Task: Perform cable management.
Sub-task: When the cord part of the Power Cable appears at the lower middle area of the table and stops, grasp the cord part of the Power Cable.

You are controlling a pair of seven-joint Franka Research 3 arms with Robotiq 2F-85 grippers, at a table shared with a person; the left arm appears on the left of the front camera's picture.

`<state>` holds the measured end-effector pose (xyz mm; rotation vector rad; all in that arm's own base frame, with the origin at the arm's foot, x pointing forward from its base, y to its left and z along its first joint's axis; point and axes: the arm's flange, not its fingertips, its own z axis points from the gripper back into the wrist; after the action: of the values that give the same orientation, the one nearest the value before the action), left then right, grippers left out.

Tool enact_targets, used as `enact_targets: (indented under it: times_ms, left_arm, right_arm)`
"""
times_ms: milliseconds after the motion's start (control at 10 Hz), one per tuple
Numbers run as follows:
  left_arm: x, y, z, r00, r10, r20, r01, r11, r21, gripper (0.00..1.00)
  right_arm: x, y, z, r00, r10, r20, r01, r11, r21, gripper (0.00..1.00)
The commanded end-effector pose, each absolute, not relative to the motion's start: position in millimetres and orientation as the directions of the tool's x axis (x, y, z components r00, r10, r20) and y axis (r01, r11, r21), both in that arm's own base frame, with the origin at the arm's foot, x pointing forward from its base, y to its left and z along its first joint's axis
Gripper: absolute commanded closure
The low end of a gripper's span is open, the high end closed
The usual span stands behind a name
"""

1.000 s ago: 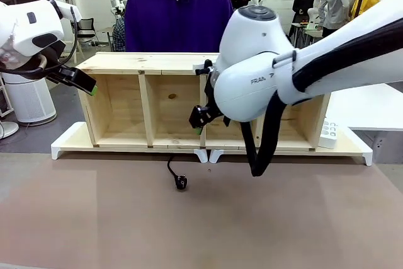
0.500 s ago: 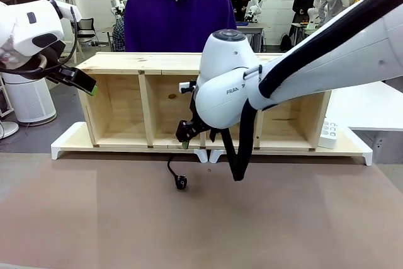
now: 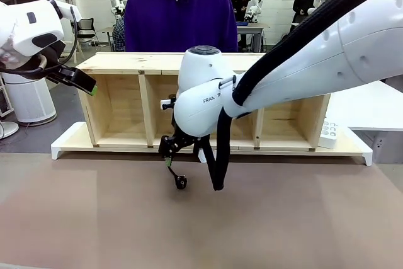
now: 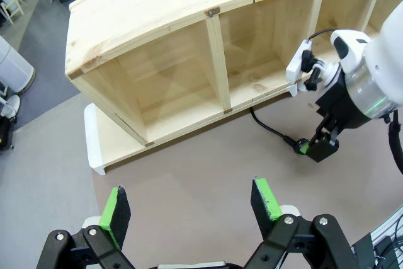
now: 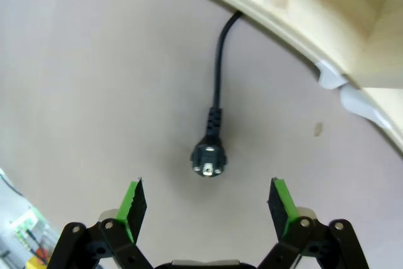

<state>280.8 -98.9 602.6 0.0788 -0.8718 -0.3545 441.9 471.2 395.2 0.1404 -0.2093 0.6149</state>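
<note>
cable [image 5: 217, 74] is lying on the table [image 3: 283, 218], emerging from under the wooden shelf's [image 3: 126, 62] front edge | right hand [image 5: 206, 200] is hovering wide open over the plug [image 5: 208, 159] | left hand [image 4: 189, 196] is hanging open, empty, off the shelf's left end | judging: lowering straight and centring the plug body between the pads [image 5: 133, 201] before closing

The long thin power cable [image 5: 217, 80] is plain black, as is its round plug [image 5: 208, 159], and the flat desk [image 3: 264, 225] is a dull, even mauve-brown. The wooden shelf unit [image 3: 145, 62] is pale pine with faint grain and brown knots, and its base tray [image 3: 68, 140] is pale pine with white feet. The left gripper [image 4: 187, 188] and right gripper [image 5: 206, 184] are black with bright green pads [image 5: 133, 203] on the fingers, and the person's hooded top [image 3: 179, 20] is solid purple.
</note>
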Motion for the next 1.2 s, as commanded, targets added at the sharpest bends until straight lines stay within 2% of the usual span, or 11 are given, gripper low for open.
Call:
enact_targets:
  times_ms: [0,1100]
  left_arm:
    - [282.4,-99.8,602.8,0.579,-0.339,0.742,0.274,0.938,0.215,0.00]
    - [282.4,-99.8,602.8,0.579,-0.339,0.742,0.274,0.938,0.215,0.00]
  right_arm:
    - [445.8,482.8,394.7,0.787,0.589,0.185,-0.609,0.789,0.078,0.00]
    - [441.2,483.8,390.6,0.787,0.585,0.195,-0.605,0.794,0.062,0.00]
